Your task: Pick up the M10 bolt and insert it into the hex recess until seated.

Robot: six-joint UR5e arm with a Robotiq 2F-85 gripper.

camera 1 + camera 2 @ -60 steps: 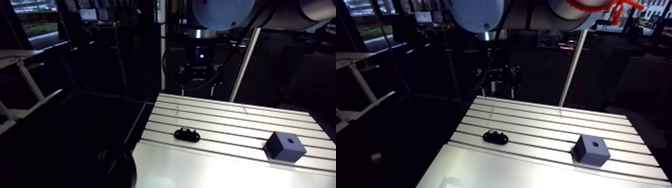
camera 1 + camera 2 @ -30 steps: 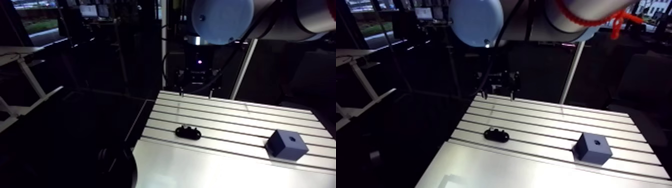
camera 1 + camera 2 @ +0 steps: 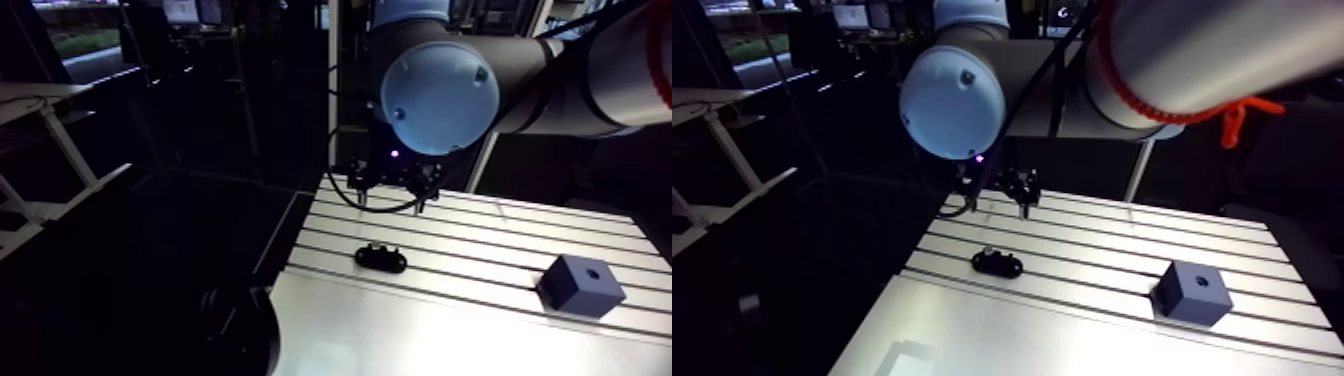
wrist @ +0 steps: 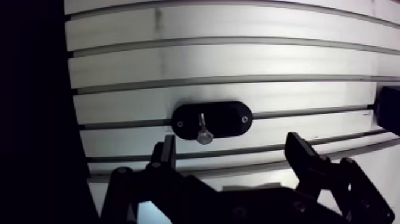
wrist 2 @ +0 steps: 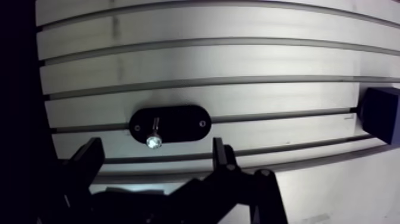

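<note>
Fingers of the black gripper [image 4: 231,142] stand apart, empty. Small silver bolt [image 4: 203,128] rests on a black oval holder [image 4: 229,116] just ahead.

dark overall; table [image 3: 450,330] glares at near edge; wrist view bows straight lines; claw [image 4: 232,143] dark silhouette.

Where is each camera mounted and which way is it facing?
Arm view: fixed off the robot, looking down over the slotted table toward the wrist's blue joint cap and jaws.
Wrist view: on the wrist, looking down past the open jaws at the bolt on its black holder.
Shared: holder, bolt, table, dark block.
</note>
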